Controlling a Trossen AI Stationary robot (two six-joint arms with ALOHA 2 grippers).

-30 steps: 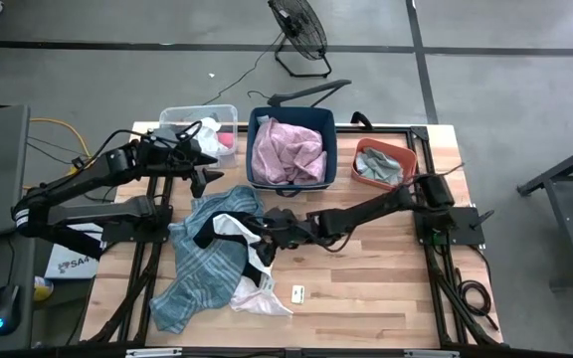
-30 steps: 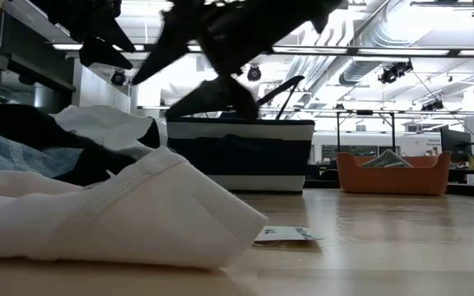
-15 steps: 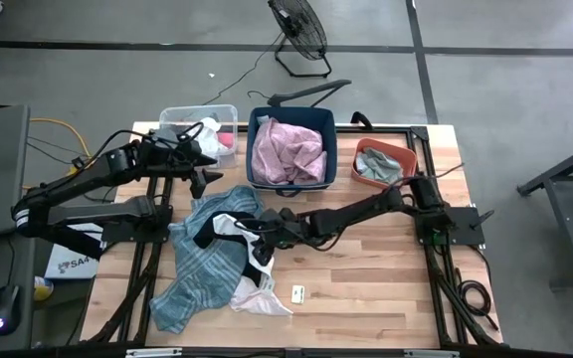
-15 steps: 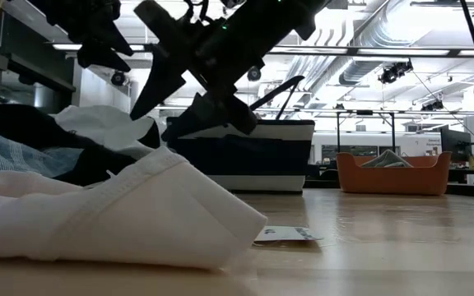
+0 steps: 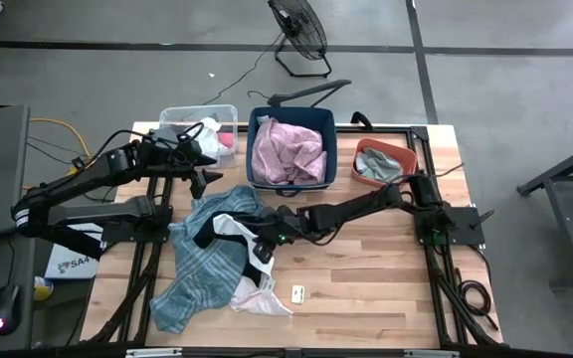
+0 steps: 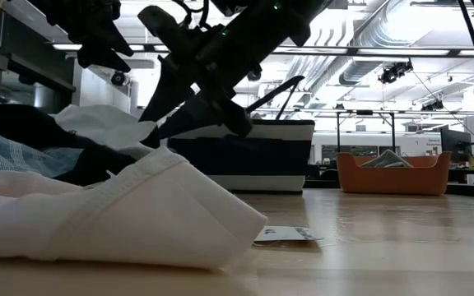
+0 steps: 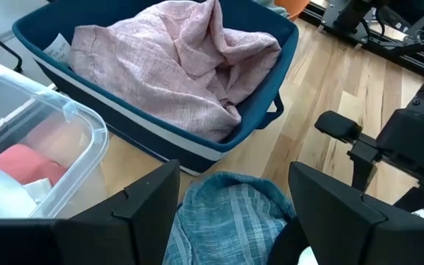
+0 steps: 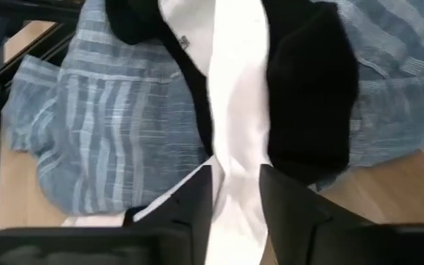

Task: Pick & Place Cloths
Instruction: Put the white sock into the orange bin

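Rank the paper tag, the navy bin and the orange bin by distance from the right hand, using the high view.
From the right hand:
1. Paper tag, on bare wood nearby.
2. Navy bin, at the table's back edge.
3. Orange bin, back right corner.

Blue letters beginning "SA" can be read on the white box in the high view.

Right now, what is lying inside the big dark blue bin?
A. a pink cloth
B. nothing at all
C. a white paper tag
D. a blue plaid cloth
A: a crumpled pink cloth fills the dark blue bin, seen from above and from the left wrist view, while the blue plaid cloth lies out on the table.
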